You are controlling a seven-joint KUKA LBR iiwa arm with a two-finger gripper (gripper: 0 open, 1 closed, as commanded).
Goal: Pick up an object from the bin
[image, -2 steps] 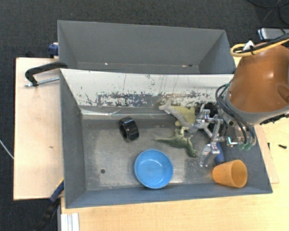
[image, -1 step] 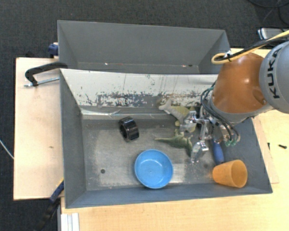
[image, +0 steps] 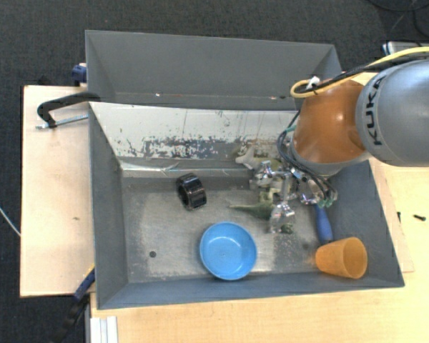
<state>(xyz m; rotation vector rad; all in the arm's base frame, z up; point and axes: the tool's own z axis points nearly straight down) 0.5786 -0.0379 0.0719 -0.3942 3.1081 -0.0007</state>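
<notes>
My gripper [image: 277,191] hangs low over the bin floor, right of the middle, under the arm's orange cover. A small dark green flat thing [image: 252,208] with a pointed end lies right at its lower left, touching or partly under it. Just to the gripper's right a blue pen-like stick [image: 322,224] lies on the floor. Whether the green thing is gripped is hidden by the metal parts.
A blue bowl [image: 229,251] sits near the front wall at the middle. At the front right corner an orange cup [image: 341,257] lies on its side. A black cylinder [image: 191,191] rests left of the gripper, towards the back.
</notes>
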